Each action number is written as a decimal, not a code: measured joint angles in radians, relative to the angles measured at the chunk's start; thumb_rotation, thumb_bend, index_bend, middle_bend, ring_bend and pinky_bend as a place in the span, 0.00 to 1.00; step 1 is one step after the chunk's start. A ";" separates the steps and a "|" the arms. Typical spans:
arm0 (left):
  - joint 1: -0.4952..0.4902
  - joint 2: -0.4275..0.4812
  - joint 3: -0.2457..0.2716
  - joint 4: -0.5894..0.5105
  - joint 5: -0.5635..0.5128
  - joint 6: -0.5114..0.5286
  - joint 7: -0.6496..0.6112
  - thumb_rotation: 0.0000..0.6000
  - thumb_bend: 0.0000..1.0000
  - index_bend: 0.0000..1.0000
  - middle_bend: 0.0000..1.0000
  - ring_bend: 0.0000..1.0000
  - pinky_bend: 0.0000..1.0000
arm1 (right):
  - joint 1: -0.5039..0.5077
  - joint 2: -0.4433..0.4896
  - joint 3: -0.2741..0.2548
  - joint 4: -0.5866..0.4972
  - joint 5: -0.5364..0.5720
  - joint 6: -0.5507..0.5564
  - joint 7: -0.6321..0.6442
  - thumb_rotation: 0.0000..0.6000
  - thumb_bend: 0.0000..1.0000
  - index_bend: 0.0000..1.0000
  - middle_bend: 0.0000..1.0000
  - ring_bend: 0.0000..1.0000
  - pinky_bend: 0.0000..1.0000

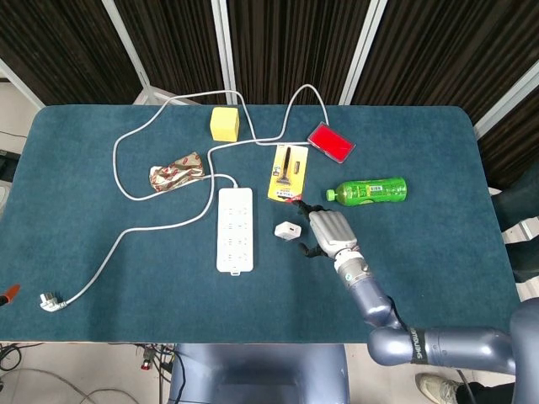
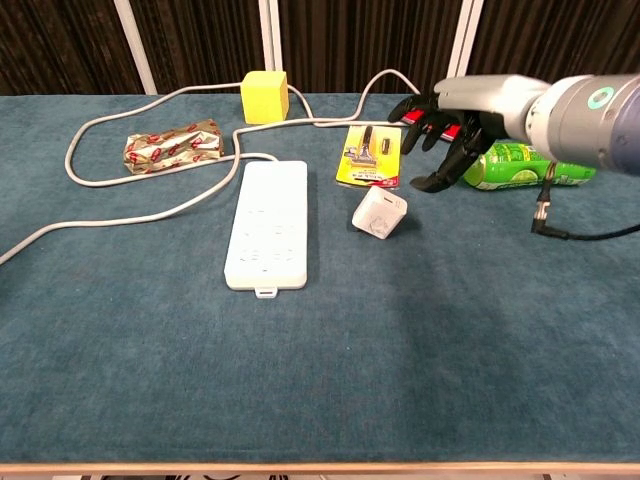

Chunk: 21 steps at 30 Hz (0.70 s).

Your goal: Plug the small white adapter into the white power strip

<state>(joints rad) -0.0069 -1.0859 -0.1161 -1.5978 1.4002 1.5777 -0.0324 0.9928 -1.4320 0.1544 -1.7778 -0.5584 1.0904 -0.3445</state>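
Fingers of the right hand (image 2: 445, 130) were spread and held nothing, hovering above the table (image 2: 420, 340) just right of centre in the chest view; the left hand showed in neither view. Below and left of that hand, the small white cube-shaped adapter (image 2: 380, 213) lay tilted on the table, apart from the fingers and a little to the right of the long white power strip (image 2: 267, 224) at centre.

To do the step well, the hand would probably need to come down over the adapter, grip its 2 opposite sides and turn it so the prongs face the strip's sockets; where the prongs pointed I could not tell.

Just beyond the adapter lay a yellow blister card holding a black razor (image 2: 371, 155), close enough to get nudged. Further right lay a green plastic bottle (image 2: 520, 165), partly behind the hand, with a red flat case (image 1: 330, 142) above it. A yellow cube (image 2: 265, 96) and a crinkled foil snack wrapper (image 2: 172, 146) sat at upper left, amid loops of grey cable (image 2: 120, 215).
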 measured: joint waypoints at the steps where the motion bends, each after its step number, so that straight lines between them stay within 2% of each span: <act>1: 0.000 0.000 0.000 0.000 0.000 0.000 0.000 1.00 0.08 0.15 0.00 0.00 0.00 | -0.001 -0.020 0.002 0.008 0.010 0.019 -0.017 1.00 0.42 0.12 0.23 0.20 0.26; 7: -0.002 -0.001 0.000 0.001 -0.003 -0.006 0.003 1.00 0.08 0.15 0.00 0.00 0.00 | 0.010 -0.108 0.017 0.064 0.067 0.071 -0.111 1.00 0.42 0.14 0.23 0.23 0.25; 21: -0.012 0.000 -0.005 0.006 -0.021 -0.031 0.002 1.00 0.08 0.15 0.00 0.00 0.00 | 0.091 -0.240 0.108 0.218 0.267 0.039 -0.292 1.00 0.42 0.24 0.26 0.27 0.25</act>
<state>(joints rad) -0.0187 -1.0864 -0.1208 -1.5923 1.3788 1.5471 -0.0308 1.0839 -1.6716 0.2624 -1.5597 -0.2911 1.1292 -0.6365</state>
